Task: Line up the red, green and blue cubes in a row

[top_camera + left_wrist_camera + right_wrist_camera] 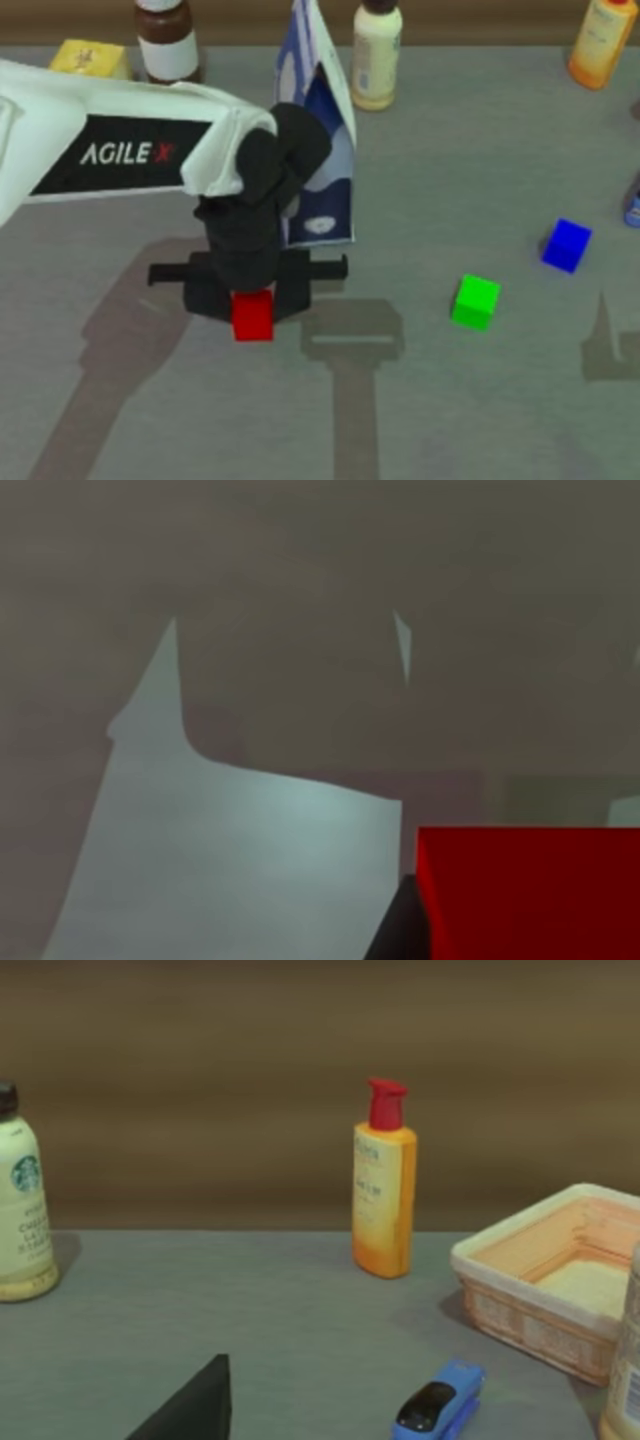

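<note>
The red cube (253, 315) sits left of the table's centre between the fingers of my left gripper (252, 298), which is shut on it from above. In the left wrist view the red cube (525, 890) fills the lower corner with one dark finger (395, 935) pressed against its side. The green cube (475, 301) lies on the table to the right of the red one. The blue cube (567, 245) rests farther right and a little farther back. My right arm is outside the top view; only a dark piece of its gripper (190, 1410) shows in its wrist view.
A blue-and-white carton (320, 150) stands just behind the left gripper. Along the back are a yellow box (90, 58), a brown jar (168, 40), a cream bottle (376, 55) and an orange bottle (603, 40). A blue stapler (438, 1410) and a basket (555, 1280) sit at the right.
</note>
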